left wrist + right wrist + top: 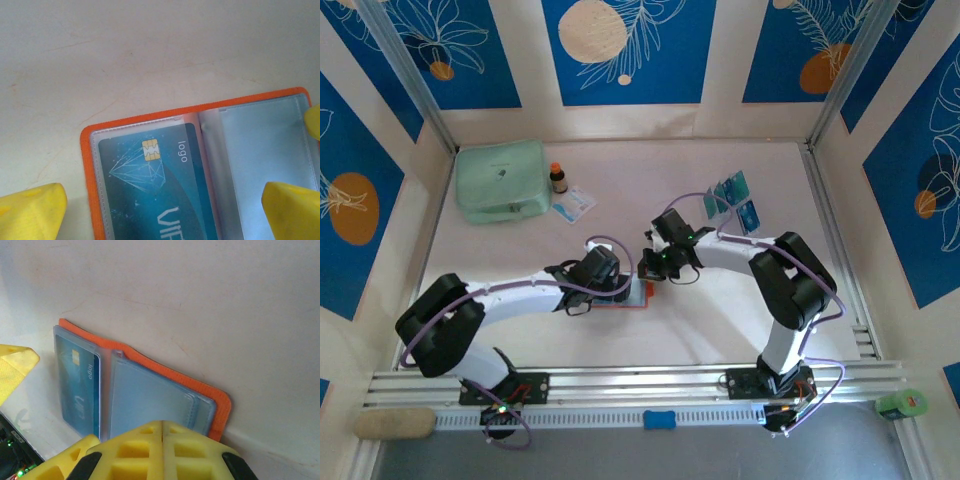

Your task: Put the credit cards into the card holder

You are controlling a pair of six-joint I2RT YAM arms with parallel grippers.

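Nearest the arm bases, the card holder [86, 170] lies opened flat on the tabletop [720, 310], orange cover down and pale pockets up, which puts the slots within reach from above. The left gripper [165, 207] hangs low over it with its fingers spread wide to either side and nothing between them; it looks released. A teal card [150, 195] with a gold chip sits inside the clear left-hand pocket, chip end toward the outer edge, so one card is judged already stowed. The right-hand pocket looks empty and is probably the next slot to fill. The right gripper [162, 440] sits at the far right corner of that empty pocket, clenched with its two fingers pressed together and no card in them. It may be pinning the holder flat so that it cannot fold shut, though whether it touches the plastic cannot be told from this angle. Farther out on the right side, well apart from the holder, the loose cards [725, 195] lie together, waiting to be fetched. At the far left a mint-green pouch [500, 180], a small brown bottle [557, 178] and a white-and-blue packet [573, 204] sit aside, clear of the work.
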